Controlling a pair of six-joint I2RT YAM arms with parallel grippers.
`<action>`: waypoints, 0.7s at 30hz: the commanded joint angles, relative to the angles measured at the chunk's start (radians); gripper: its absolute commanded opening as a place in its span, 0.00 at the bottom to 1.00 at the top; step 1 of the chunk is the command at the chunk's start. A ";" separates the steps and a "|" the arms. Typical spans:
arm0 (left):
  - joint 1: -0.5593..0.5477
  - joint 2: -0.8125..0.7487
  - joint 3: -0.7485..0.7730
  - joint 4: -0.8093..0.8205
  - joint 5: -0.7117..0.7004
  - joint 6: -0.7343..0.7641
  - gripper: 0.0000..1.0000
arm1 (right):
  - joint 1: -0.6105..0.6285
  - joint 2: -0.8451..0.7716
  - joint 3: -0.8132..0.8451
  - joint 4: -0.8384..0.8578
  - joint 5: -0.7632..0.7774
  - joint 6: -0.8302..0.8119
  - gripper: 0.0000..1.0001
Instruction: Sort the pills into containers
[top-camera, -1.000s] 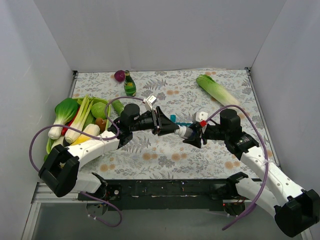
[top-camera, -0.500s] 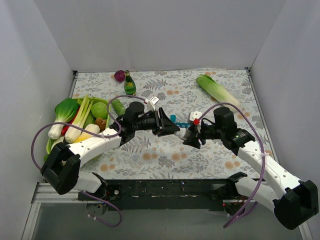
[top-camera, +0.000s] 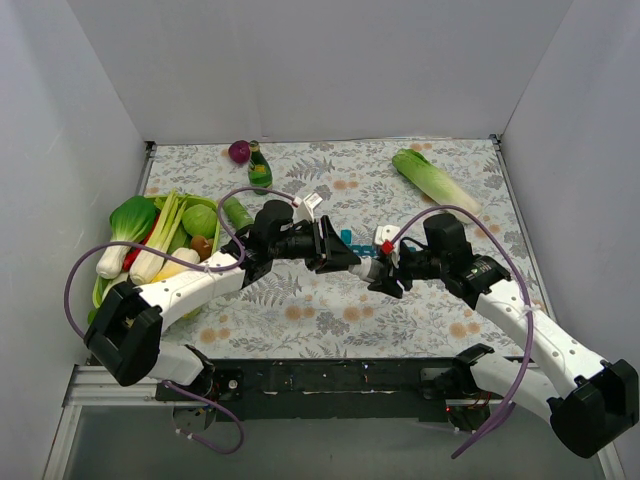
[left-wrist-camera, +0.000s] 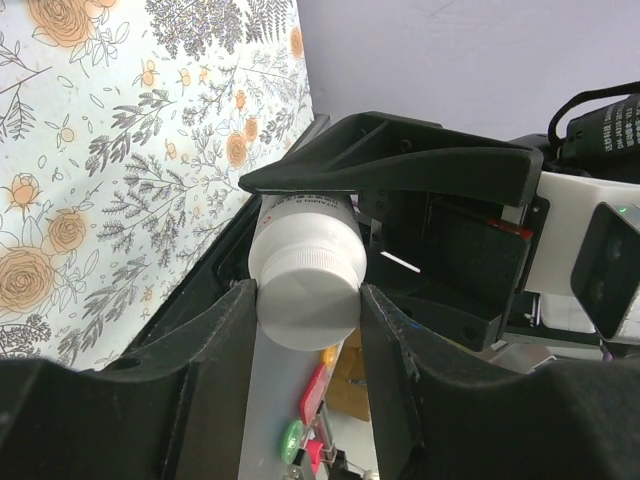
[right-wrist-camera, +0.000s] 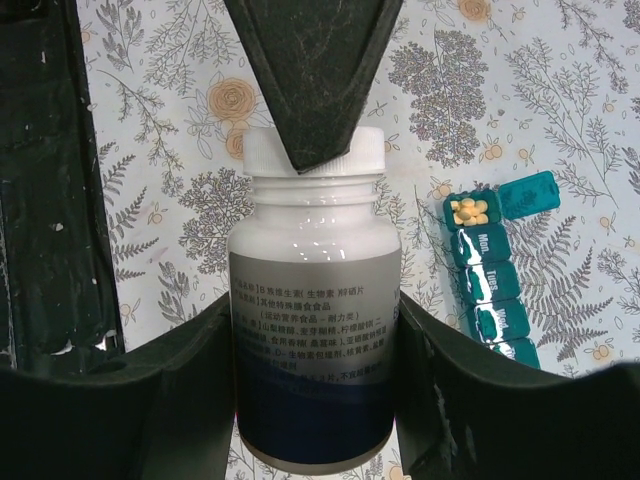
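The pill box (right-wrist-camera: 490, 270) is lying flat on the counter (top-camera: 290, 315), down below your right claw (top-camera: 388, 272) and a little off to its side, not touching it. The lid at one end is standing open, and small yellow pills (right-wrist-camera: 469, 211) are sitting in that cup. The other lids I can see are shut.

You are holding the white pill bottle (right-wrist-camera: 315, 330) up in the air, tipped sideways between both claws. Your right claw is squeezing the bottle's body from both sides. Your left claw (top-camera: 340, 255) is facing it and pinching the white cap (left-wrist-camera: 305, 300) between its two fingers. The cap is sitting on the bottle and is not off yet.

So I think you are doing the opening step, getting the cap off so more pills can come out.

For the next move, you are going to need the right claw holding tight and steady while the left claw is twisting the cap and pulling it straight away. Go slowly, because the bottle is on its side and pills could be rolling out onto the counter. A shut cup is also going to need opening before you are pouring.
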 joint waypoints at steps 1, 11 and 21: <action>-0.017 -0.003 -0.011 0.046 0.033 -0.045 0.12 | 0.011 -0.019 0.051 0.122 -0.026 0.076 0.04; -0.017 0.000 -0.025 0.063 0.174 0.061 0.10 | 0.010 -0.010 0.022 0.193 -0.161 0.244 0.04; -0.012 -0.002 0.082 -0.237 0.413 0.464 0.11 | 0.003 -0.004 -0.067 0.348 -0.369 0.505 0.04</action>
